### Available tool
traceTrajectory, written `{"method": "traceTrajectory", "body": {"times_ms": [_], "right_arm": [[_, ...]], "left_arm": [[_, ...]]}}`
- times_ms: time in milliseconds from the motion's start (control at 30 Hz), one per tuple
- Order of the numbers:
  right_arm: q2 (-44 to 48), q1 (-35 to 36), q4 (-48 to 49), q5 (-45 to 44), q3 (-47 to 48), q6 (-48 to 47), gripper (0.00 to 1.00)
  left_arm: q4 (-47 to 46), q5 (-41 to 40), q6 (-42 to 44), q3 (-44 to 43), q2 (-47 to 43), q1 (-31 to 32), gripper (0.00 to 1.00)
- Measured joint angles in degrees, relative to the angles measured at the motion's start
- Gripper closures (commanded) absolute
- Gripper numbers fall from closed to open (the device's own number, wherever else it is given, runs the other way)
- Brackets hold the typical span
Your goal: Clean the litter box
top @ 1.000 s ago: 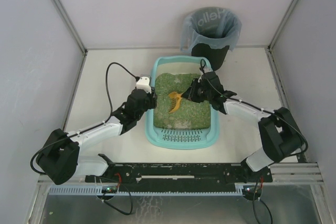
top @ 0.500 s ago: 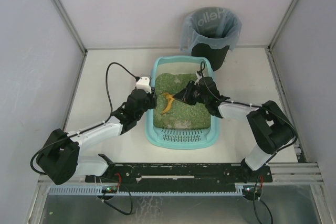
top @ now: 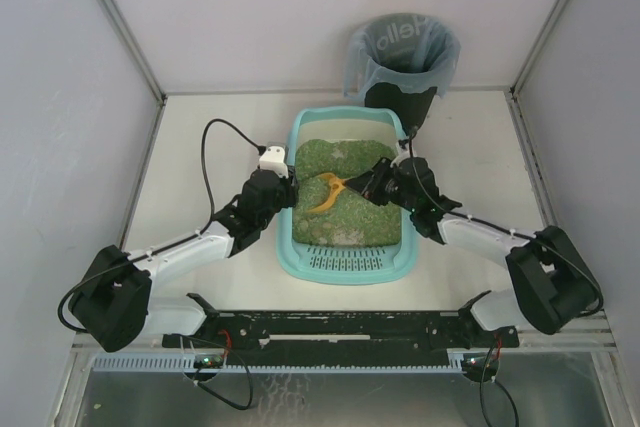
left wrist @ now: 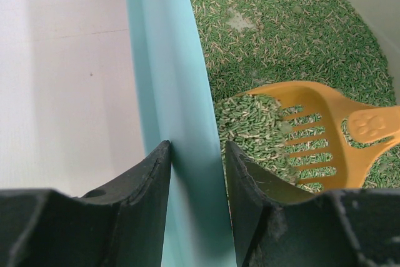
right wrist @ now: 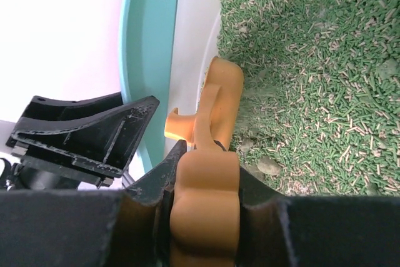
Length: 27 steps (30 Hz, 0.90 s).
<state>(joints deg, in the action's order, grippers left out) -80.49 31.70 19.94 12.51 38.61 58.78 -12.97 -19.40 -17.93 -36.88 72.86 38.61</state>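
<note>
The litter box point(top: 347, 262) is smooth light-teal plastic with a soft shine. The litter point(top: 350, 157) in it is rough green pellets, dull. The scoop point(left wrist: 337, 126) is smooth orange plastic. At nine o'clock of the box, the left gripper point(left wrist: 197, 149) is dull black plastic, a bit scratched. At one o'clock, the bag point(top: 375, 62) in the bin point(top: 400, 109) is thin, crinkly plastic.
</note>
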Motion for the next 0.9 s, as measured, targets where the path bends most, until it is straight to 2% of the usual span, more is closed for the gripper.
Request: {"method": "traceTrajectory", "body": {"times_ms": [267, 600, 900], "right_arm": [[7.13, -6.19, 2.47, 2.27, -6.27, 0.11, 1.0], [12.33, -22.97, 18.49, 15.41, -16.79, 7.61, 1.0], [12.7, -27.98, 28.83, 21.66, -20.28, 14.51, 1.0]], "left_arm": [[0.0, 0.02, 0.0, 0.0, 0.0, 0.0, 0.57], [0.0, 0.02, 0.0, 0.0, 0.0, 0.0, 0.57], [0.0, 0.0, -0.02, 0.0, 0.0, 0.0, 0.57]]}}
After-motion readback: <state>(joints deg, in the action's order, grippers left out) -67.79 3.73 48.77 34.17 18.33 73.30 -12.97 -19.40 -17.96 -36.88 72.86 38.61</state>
